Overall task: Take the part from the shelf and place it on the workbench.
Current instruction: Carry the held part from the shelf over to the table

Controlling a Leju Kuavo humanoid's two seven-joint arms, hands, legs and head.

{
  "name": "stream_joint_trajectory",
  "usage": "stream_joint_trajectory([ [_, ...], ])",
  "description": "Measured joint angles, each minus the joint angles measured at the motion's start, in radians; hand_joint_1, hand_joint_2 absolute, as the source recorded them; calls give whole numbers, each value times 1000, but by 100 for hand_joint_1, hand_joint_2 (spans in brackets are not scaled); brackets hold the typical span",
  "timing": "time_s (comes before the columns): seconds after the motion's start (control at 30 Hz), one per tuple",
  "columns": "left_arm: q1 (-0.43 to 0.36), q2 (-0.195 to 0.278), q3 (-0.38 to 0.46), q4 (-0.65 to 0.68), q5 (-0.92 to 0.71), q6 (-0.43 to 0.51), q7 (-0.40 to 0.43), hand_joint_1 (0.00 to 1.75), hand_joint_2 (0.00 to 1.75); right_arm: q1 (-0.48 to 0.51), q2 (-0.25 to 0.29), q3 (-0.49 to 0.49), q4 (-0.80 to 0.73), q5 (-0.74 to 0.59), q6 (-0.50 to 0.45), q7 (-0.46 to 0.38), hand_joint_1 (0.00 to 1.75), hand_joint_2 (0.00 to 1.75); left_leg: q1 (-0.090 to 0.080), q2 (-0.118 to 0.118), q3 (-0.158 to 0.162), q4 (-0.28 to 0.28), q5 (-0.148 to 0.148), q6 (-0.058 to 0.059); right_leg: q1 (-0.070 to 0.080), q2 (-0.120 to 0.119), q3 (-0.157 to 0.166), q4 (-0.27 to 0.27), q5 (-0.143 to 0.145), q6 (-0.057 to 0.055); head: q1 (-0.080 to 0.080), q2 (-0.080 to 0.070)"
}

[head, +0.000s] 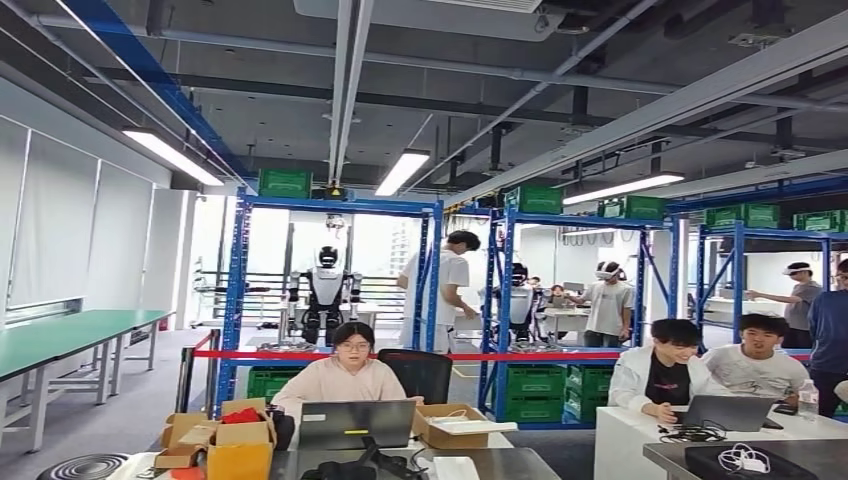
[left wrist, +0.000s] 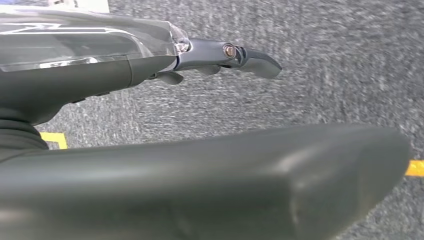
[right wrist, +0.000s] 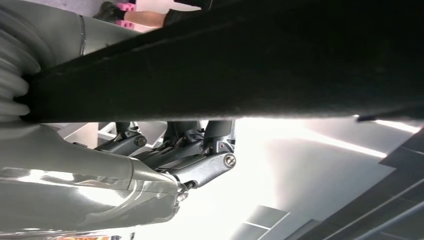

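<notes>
The part itself cannot be picked out anywhere; the likeliest sources are the blue shelves (head: 335, 290) across the middle of the head view, carrying green bins (head: 535, 383) low down and along their tops. They stand well beyond a red barrier tape (head: 420, 355) and a desk where a seated person (head: 345, 375) works at a laptop (head: 357, 423).

The left hand (left wrist: 225, 57) hangs over grey carpet, fingers extended and holding nothing. The right hand (right wrist: 185, 150) has its fingers curled inward; whether anything sits in them I cannot tell.

The risks, as I judge them: the walk to the shelves passes people, desks and the tape, so a collision or a snag is possible, and with several similar bins the wrong one could be chosen.

No writing or labels are legible at this distance.
</notes>
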Motion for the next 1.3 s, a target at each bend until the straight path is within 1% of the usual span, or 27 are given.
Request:
stream_joint_trajectory([
  [0.07, -1, 2, 0, 0, 0, 0, 0, 0, 0, 1, 0, 1, 4, -1, 0, 0, 175, 175, -1, 0, 9, 0, -9, 4, -6, 0, -84, 129, -30, 6, 0, 0],
  [0.1, 0, 3, 0, 0, 0, 0, 0, 0, 0, 2, 0, 2, 6, -2, 0, 0, 175, 175, -2, 0, 15, 0, -15, 4, -7, 0, -115, 161, -23, 8, 0, 0],
  [0.13, 0, 3, 0, 0, 0, 0, 0, 0, 0, 3, 0, 2, 8, -3, 0, 0, 175, 175, -2, -1, 23, 0, -22, 3, -8, 0, -129, 157, 2, 7, 0, 0],
  [0.17, 1, 4, 0, 0, 0, 0, 0, 0, 0, 3, 0, 2, 9, -4, 0, 0, 175, 175, -2, -2, 33, 0, -29, 2, -7, 0, -124, 117, 44, 4, 0, 0],
  [0.23, 1, 4, 0, 0, -1, 0, -2, 0, 0, 3, 0, 2, 10, -6, 1, 0, 175, 175, -2, -4, 54, -3, -44, -3, -2, 0, -88, -1, 127, -5, 1, 0],
  [0.27, 0, 4, 0, 0, -1, -1, -3, 0, 0, 1, 0, 2, 10, -7, 1, 0, 175, 175, 0, -5, 61, -6, -48, -7, 2, 0, -72, -44, 148, -12, 1, 0],
  [0.3, -1, 3, 0, 0, -1, -1, -4, 0, 0, 0, 0, 3, 11, -7, 2, 0, 175, 175, 1, -4, 64, -10, -51, -11, 7, 0, -63, -67, 152, -18, 1, 0],
  [0.4, -4, 2, 0, 0, -2, -6, -7, 0, 0, -2, 2, 5, 11, -9, 3, 0, 175, 175, 2, -1, 68, -20, -57, -25, 11, 0, -45, -101, 136, -35, 3, 0],
  [0.47, -6, 2, 0, 0, -3, -8, -10, 0, 0, -3, 5, 6, 11, -9, 3, 1, 175, 175, 2, 1, 55, 15, -76, -30, 6, -1, -21, -130, 131, -43, 4, 0],
  [0.5, -7, 2, 0, 0, -3, -9, -11, 0, 0, -3, 6, 7, 11, -9, 3, 2, 175, 175, 3, 2, 30, 63, -96, -32, 3, -2, -10, -139, 129, -45, 5, 0],
  [0.57, -4, 2, 0, 0, -3, -9, -11, 0, 0, -2, 6, 8, 14, -9, 3, 3, 175, 175, 3, 2, -53, 194, -130, -37, 3, -2, 5, -140, 118, -49, 6, 0],
  [0.6, -1, 2, 0, 0, -3, -9, -11, 0, 0, -1, 6, 9, 15, -9, 3, 3, 175, 175, 4, 2, -87, 234, -129, -40, 3, -1, 13, -140, 110, -49, 7, 0],
  [0.63, 1, 1, 0, 0, -3, -9, -11, 0, 0, -1, 6, 10, 17, -9, 3, 4, 175, 175, 5, 2, -105, 240, -108, -43, 2, 0, 24, -140, 102, -48, 7, 0],
  [0.67, 2, 1, 0, 0, -3, -9, -11, 0, 0, -1, 6, 10, 17, -9, 3, 4, 175, 175, 7, 2, -103, 208, -68, -45, 2, 1, 36, -139, 92, -46, 7, 0],
  [0.7, 2, 1, 0, 0, -3, -9, -11, 0, 0, -1, 6, 11, 18, -9, 3, 4, 175, 175, 8, 3, -86, 148, -21, -46, 1, 1, 49, -137, 81, -42, 7, 0],
  [0.73, 2, 1, 0, 0, -3, -9, -11, 0, 0, -2, 5, 11, 18, -9, 3, 4, 175, 175, 7, 3, -66, 95, 12, -48, 2, 1, 60, -134, 69, -36, 7, 0],
  [0.77, 0, 1, 0, 0, -3, -9, -11, 0, 0, -3, 5, 11, 19, -9, 3, 5, 175, 175, 6, 3, -46, 50, 27, -45, 2, 1, 67, -130, 57, -30, 7, 0],
  [0.8, 0, 0, 0, 0, -3, -9, -11, 0, 0, -4, 5, 12, 19, -8, 3, 5, 175, 175, 3, 3, -34, 25, 27, -40, 3, 1, 71, -127, 49, -24, 7, 0],
  [0.9, 3, 0, 0, 0, -3, -9, -11, 0, 0, -5, 4, 15, 20, -8, 3, 7, 175, 175, 0, 1, -24, 12, 5, -19, 2, 1, 74, -123, 39, -10, 9, 0],
  [0.97, 4, 0, 0, 0, -2, -8, -10, 0, 0, -8, 5, 18, 19, -8, 3, 10, 175, 175, 3, 1, -11, 10, -3, -9, 0, 0, 55, -79, 22, 0, 9, 0],
  [1.0, 4, 0, 0, 0, -2, -7, -10, 0, 0, -9, 4, 20, 19, -9, 3, 12, 175, 175, 4, 1, -4, 9, -8, -5, -2, 0, 26, -27, 6, 5, 9, 0],
  [1.07, 3, 0, 0, 0, -2, -6, -9, 0, 0, -9, 3, 23, 21, -10, 3, 14, 175, 175, 2, 1, 8, 8, -20, -1, -5, 0, -62, 106, -32, 10, 9, 0],
  [1.1, 3, -1, 0, 0, -2, -6, -9, 0, 0, -8, 2, 25, 22, -10, 3, 15, 175, 175, 1, 0, 15, 8, -27, -1, -6, 0, -102, 155, -39, 10, 9, 0],
  [1.13, 4, -1, 0, 0, -2, -6, -8, 0, 0, -7, 1, 26, 23, -11, 4, 15, 175, 175, -1, 0, 25, 8, -36, -1, -6, 0, -127, 170, -29, 8, 9, 0],
  [1.17, 5, -1, 0, 0, -2, -6, -8, 0, 0, -7, 0, 27, 23, -11, 4, 15, 175, 175, -2, -1, 39, 8, -46, -2, -4, 0, -135, 149, 2, 4, 9, 0],
  [1.23, 5, -3, 0, 0, -2, -6, -7, 0, 0, -7, 0, 28, 24, -12, 4, 16, 175, 175, -2, -3, 69, 6, -66, -3, 4, 1, -109, 36, 98, -9, 9, 0],
  [1.3, 2, -8, 0, 0, -2, -5, -6, 0, 0, -8, 0, 29, 25, -13, 3, 17, 175, 175, 2, -5, 87, -3, -79, -8, 16, 1, -87, -48, 148, -28, 10, 0],
])
